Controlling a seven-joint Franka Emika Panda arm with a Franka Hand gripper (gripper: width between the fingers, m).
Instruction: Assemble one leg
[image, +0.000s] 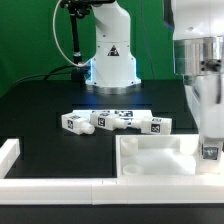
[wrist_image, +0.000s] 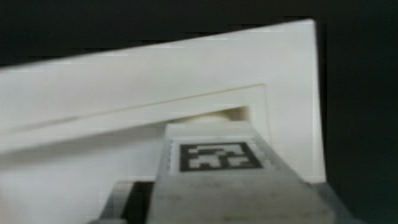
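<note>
Gripper (image: 209, 150) at lower right of the exterior view grips a tagged leg (wrist_image: 221, 160) over the white panel's (image: 150, 158) corner. Spare legs (image: 115, 122) lie mid-frame on the black table (image: 40, 110).

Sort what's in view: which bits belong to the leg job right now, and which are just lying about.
In the job:
leg, apparently clamped in the gripper
white panel, with the leg at its corner

Lying about:
row of spare legs on the black table
L-shaped border rail
</note>
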